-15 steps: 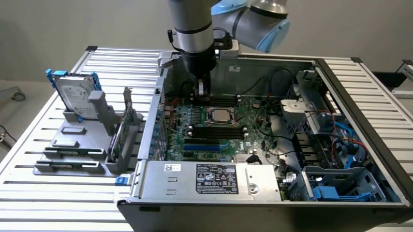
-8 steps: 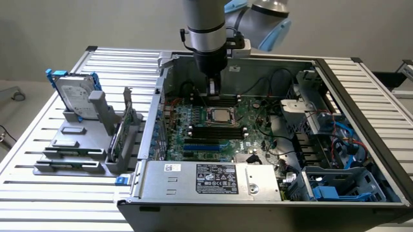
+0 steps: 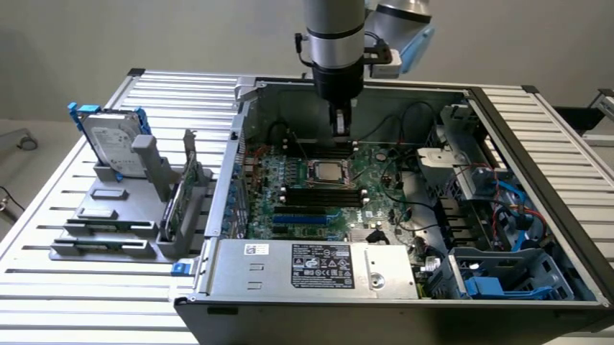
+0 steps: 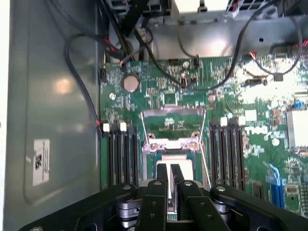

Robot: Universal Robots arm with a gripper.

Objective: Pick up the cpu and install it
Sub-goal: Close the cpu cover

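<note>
Black gripper [image 4: 169, 169] fingers [image 4: 162, 175] are held nearly together, with a small white item seen clamped between them. Directly beneath, the silver-grey cpu [image 3: 326, 171] is laid in the socket [image 4: 171, 143] on the green motherboard [image 4: 159, 89], partly hidden by the fingertips; contact cannot be judged. Beyond, the hinged frame [image 4: 171, 113] is stood open. All is housed in the open case [image 3: 537, 136]; outside, on the exterior view's left, a hard drive [image 3: 108, 140] is racked upright.

Even bright light, glare on case wall [image 4: 60, 86]
</note>
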